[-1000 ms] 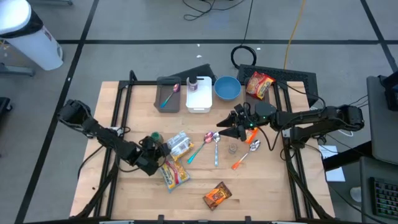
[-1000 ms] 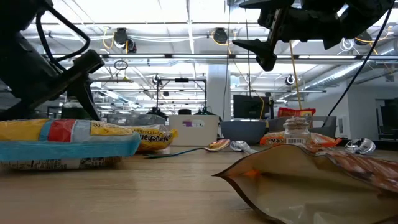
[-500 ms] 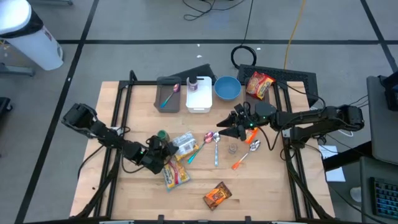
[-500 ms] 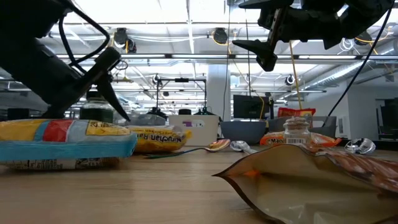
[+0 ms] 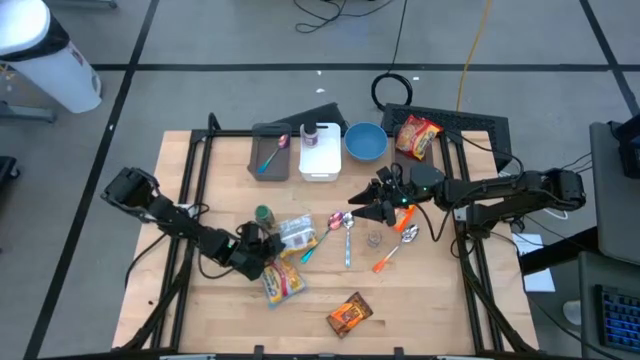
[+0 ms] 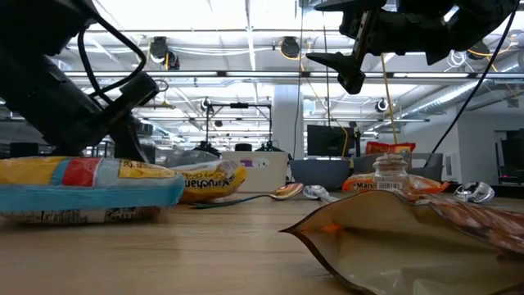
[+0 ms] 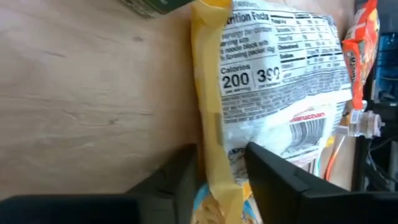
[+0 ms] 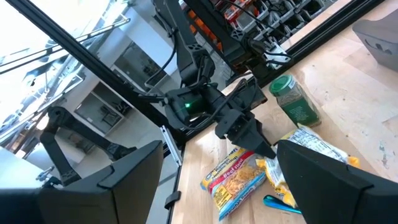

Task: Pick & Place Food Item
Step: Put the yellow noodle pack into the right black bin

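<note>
Noodle packet (image 7: 273, 81), yellow and white, flat on the wooden table (image 5: 420, 300) near its middle, just beside a green-lidded jar (image 5: 263, 216). Left gripper (image 5: 268, 243): low on the table, its two fingers set either side of the packet's yellow edge, closing on it; firm grip cannot be told. Right gripper (image 5: 360, 205): raised above the spoons (image 5: 345, 225), fingers wide apart, holding nothing. A second noodle packet (image 5: 283, 281) lies next to the left gripper.
</note>
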You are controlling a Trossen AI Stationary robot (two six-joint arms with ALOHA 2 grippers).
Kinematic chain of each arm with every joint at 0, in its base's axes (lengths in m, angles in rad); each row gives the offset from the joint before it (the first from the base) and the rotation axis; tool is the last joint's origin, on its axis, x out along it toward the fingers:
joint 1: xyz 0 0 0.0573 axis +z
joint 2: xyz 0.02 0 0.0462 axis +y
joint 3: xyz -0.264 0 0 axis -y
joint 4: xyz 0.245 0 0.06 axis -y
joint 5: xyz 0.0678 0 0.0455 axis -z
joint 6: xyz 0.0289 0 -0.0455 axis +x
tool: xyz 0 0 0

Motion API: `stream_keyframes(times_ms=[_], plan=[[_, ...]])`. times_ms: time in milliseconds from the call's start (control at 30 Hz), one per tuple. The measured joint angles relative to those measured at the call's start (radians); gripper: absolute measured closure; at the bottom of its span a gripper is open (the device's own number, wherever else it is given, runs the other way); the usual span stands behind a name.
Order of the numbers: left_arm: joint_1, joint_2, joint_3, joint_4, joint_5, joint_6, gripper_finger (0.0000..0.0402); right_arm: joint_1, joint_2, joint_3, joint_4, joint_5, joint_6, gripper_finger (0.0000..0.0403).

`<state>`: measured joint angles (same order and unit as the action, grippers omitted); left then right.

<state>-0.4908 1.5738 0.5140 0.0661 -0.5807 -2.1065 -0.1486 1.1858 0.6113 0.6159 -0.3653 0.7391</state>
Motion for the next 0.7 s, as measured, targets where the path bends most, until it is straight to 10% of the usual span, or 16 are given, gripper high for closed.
stream_keyframes(times_ms=[700], plan=[[0.009, 0.000, 0.000, 0.178, -0.045, 0.206, 0.0392, 0.000, 0.000, 0.000, -0.008, -0.003, -0.026, 0.0094]])
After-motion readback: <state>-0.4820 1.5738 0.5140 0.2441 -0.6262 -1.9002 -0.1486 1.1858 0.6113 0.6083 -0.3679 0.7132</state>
